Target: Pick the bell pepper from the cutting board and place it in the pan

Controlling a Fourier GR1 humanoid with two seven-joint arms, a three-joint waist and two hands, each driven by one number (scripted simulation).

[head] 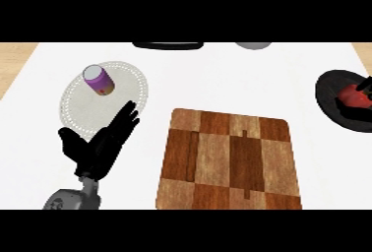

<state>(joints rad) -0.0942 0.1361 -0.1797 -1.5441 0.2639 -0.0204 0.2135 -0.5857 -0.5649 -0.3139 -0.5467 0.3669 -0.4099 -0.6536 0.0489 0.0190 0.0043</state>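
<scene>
The white worktop (218, 74) carries a bare wooden cutting board (229, 160) near its front edge. At the right edge, the black pan (335, 106) holds the red bell pepper (354, 96), the right hand (363, 84) curled round it. The left hand (102, 142) rests open, fingers spread, by the left plate (80, 106).

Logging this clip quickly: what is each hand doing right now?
Left hand: open, fingers straight, resting beside the plate, holding nothing.
Right hand: over the pan, around the red bell pepper.
</scene>
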